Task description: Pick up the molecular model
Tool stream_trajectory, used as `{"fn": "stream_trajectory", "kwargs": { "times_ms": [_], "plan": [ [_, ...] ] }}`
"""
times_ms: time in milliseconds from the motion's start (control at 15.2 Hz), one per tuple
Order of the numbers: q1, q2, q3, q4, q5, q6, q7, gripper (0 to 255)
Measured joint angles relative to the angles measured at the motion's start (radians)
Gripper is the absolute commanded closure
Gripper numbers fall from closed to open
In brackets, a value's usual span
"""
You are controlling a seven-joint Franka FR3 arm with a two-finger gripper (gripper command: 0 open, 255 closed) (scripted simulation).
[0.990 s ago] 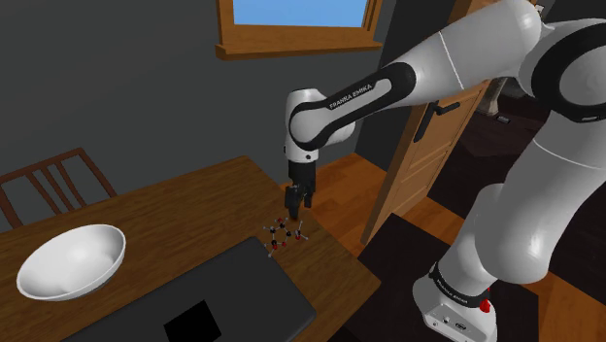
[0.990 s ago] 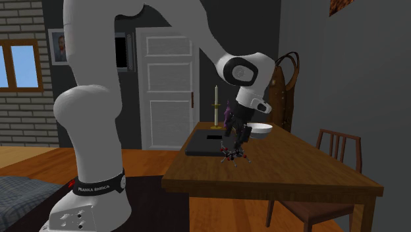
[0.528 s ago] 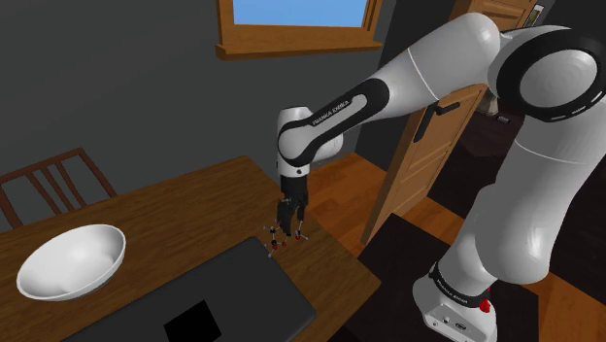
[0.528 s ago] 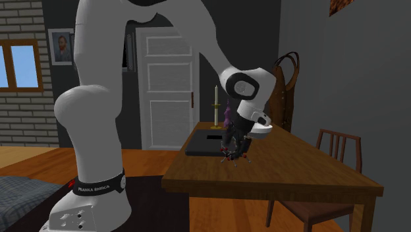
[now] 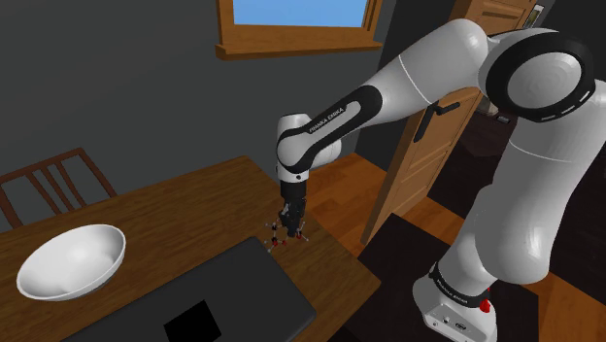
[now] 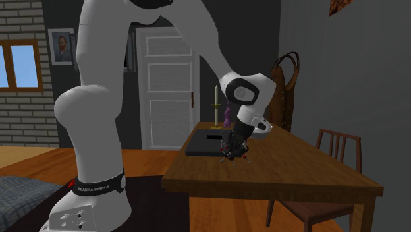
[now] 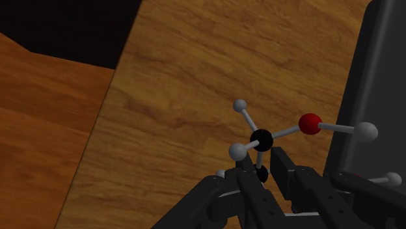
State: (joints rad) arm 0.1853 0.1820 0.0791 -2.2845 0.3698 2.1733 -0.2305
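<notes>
The molecular model (image 7: 261, 138), black, red and grey balls on thin rods, lies on the wooden table (image 5: 185, 209) beside a dark flat slab (image 5: 209, 306). It lies near the table's edge, where the shoulder view shows the model (image 5: 283, 237) under the hand. My gripper (image 7: 262, 174) points straight down on it, and its fingers (image 7: 251, 187) stand close together, clasping a black ball of the model between them. The second exterior view has the gripper (image 6: 234, 149) low over the model (image 6: 235, 157) at the table's near side.
A white bowl (image 5: 70, 260) sits on the table at the shoulder view's left, with a wooden chair (image 5: 49, 185) behind. A candlestick (image 6: 215, 109) and a purple figure (image 6: 228, 118) stand at the table's far end. The chair (image 6: 337, 150) is at the side. Bare floor (image 7: 45, 123) lies beyond the table's edge.
The arm has come down onto the model, and the fingers, apart a moment ago, have shut around it. The model has stayed on the table.
</notes>
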Motion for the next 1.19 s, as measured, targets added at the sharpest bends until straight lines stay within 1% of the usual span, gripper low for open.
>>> {"fn": "stream_trajectory", "kwargs": {
  "times_ms": [462, 1188],
  "plan": [
    [0.0, -0.006, -0.001, -0.001, -0.001, -0.005, 0.002, 255],
    [-0.003, -0.106, -0.005, 0.032, -0.022, -0.133, 0.044, 255]
  ]
}}
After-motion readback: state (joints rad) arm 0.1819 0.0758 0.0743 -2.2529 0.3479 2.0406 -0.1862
